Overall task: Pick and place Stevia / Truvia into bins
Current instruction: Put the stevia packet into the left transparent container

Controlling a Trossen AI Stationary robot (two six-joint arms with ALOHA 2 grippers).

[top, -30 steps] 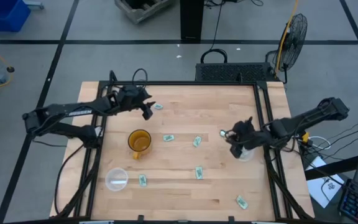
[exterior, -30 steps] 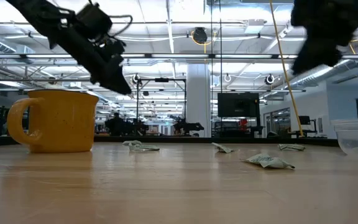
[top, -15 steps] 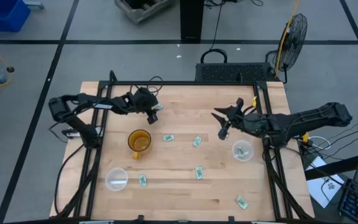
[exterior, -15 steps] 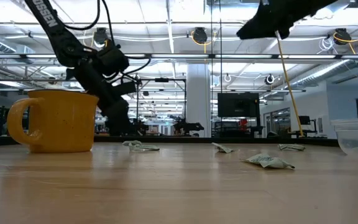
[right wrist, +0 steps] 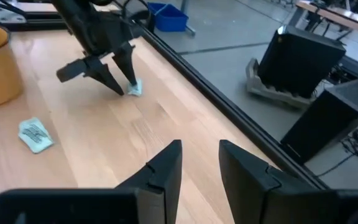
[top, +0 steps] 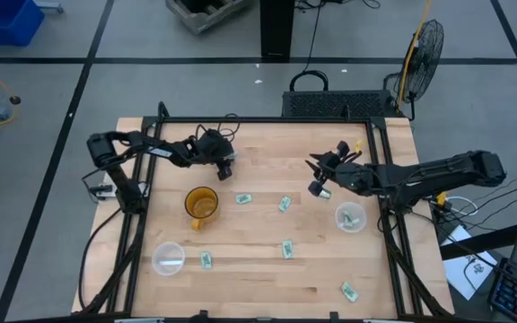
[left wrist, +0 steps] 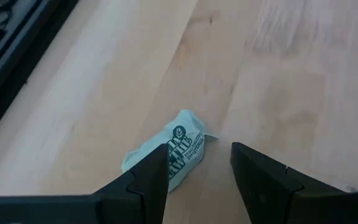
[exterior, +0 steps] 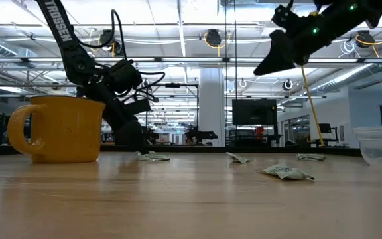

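Sachet [left wrist: 169, 151] is lying between the left gripper's [left wrist: 199, 174] spread jaws; right gripper [right wrist: 199, 163] is hovering empty, jaws parted.

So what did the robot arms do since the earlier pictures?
The left gripper came down to the table at the far left sachet, its open fingers now on either side of it. The right gripper lifted off the right bin and swung toward the middle, holding nothing. The yellow cup, the left bin and the other sachets stayed put.
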